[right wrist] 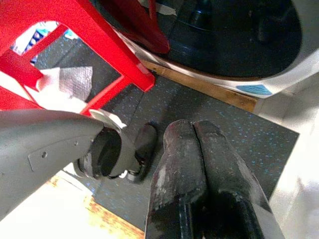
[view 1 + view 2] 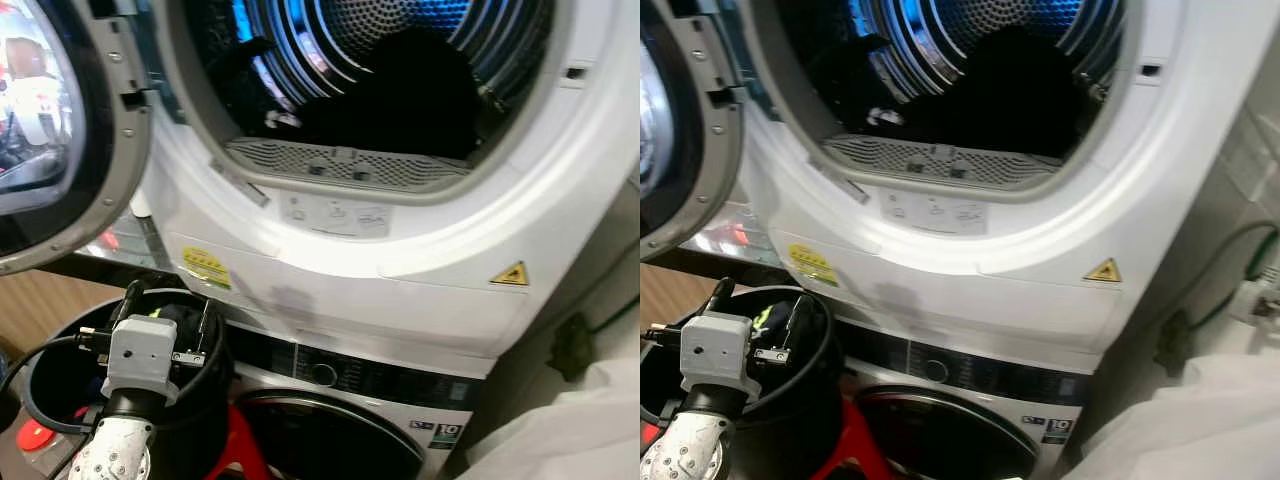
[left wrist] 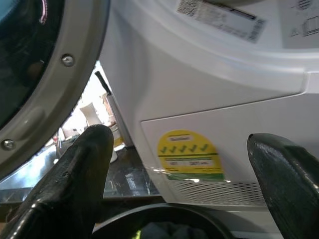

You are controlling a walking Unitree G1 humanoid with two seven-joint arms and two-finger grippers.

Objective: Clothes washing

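We face the stacked dryer [image 2: 400, 250], door [image 2: 60, 130] swung open, dark clothes [image 2: 410, 95] in its drum. Left gripper [image 3: 179, 164] spread wide, empty, over the black bucket [image 2: 60, 370]. Right gripper [image 1: 197, 149] closed, empty, near floor.

A yellow warning triangle [image 2: 510, 274] marks the dryer [image 2: 420, 260] front. The washer [image 2: 380, 400] badge [image 2: 447, 431] reads "10". The yellow tick label's [image 3: 190, 155] print is unreadable.

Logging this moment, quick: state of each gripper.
Left gripper: open, holding nothing, above the round black laundry bucket.
Right gripper: shut, empty, pointing at the floor.
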